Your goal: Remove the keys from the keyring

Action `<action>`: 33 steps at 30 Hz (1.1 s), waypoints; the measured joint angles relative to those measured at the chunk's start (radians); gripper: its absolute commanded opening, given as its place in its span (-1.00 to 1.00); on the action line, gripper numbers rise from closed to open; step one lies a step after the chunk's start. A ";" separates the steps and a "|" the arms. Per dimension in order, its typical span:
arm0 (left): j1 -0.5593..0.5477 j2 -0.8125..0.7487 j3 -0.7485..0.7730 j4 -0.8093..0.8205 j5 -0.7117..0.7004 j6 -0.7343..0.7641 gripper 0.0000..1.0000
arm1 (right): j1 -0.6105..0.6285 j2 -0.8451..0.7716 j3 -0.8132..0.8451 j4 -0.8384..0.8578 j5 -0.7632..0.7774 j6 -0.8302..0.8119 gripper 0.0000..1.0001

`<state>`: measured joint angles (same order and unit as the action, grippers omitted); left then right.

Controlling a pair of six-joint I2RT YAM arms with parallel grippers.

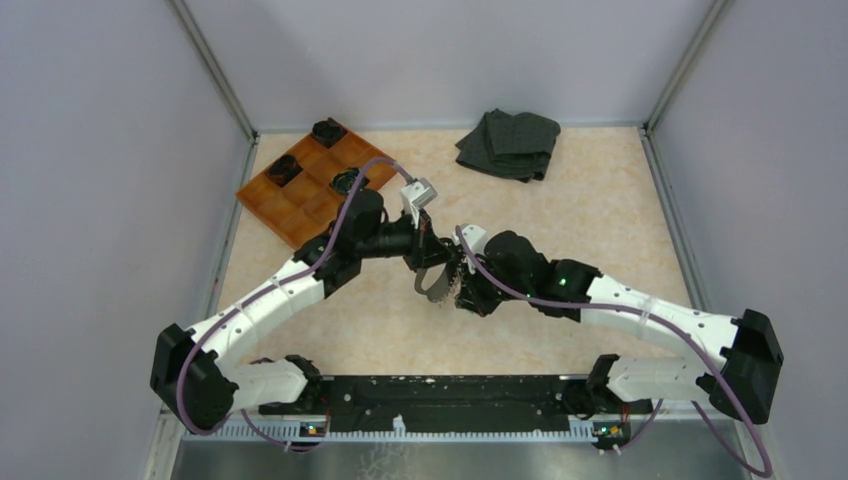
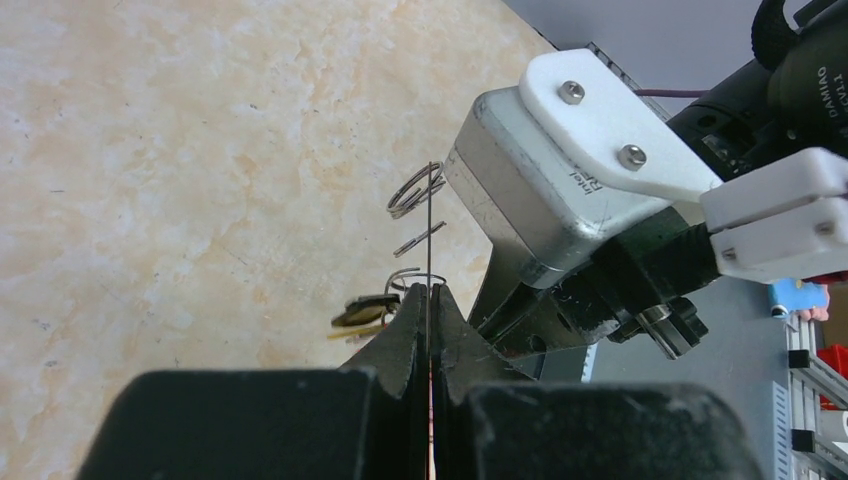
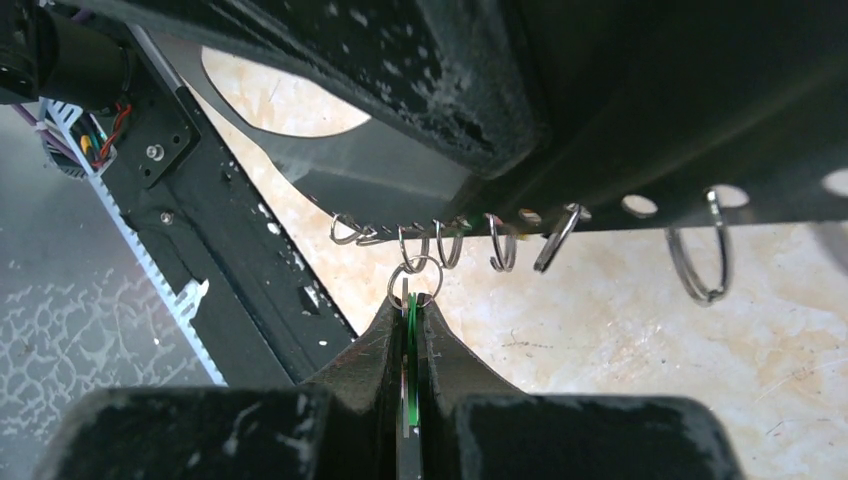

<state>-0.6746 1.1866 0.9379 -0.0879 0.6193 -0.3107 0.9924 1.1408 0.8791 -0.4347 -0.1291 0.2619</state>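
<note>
Status: not done, and early by my read. My left fingers (image 2: 418, 312) are pinched tight on a thin strip (image 2: 431, 230), seen edge-on and held up over mid-bench. A row of small wire loops (image 3: 500, 245) hangs from holes along it. My right fingers (image 3: 398, 322) are clamped on a flat green-edged piece, which I take for one of the keys (image 3: 410, 325). It's still threaded on its keyring (image 3: 415, 259), and that loop hooks into the row above. A second key (image 2: 362, 312), or what looks like one, dangles beside my left fingertips. I see no key lying loose on the bench (image 1: 600, 230) in any view, so I judge none is off yet and all of them are left to do. I can't tell how many there are.

Bench is beige, marbled and flat. Pale grey walls (image 1: 90, 150) close it in on three sides. Orange tray (image 1: 285, 215) with black round objects (image 1: 325, 131) sits far left, dark folded cloth (image 1: 510, 145) at the back.
</note>
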 measured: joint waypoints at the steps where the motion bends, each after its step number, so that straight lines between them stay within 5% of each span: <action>1: -0.002 0.000 0.000 0.000 -0.002 0.000 -1.00 | 0.000 0.000 0.003 -0.001 0.000 0.000 -1.00; 33: -0.067 -0.001 0.000 -0.028 -0.053 0.049 -1.00 | 0.000 0.008 0.058 -0.047 0.030 0.023 -1.00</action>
<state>-0.7414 1.1858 0.9379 -0.1162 0.5667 -0.2619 0.9928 1.1492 0.9375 -0.4812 -0.0990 0.2848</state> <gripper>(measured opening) 0.006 0.019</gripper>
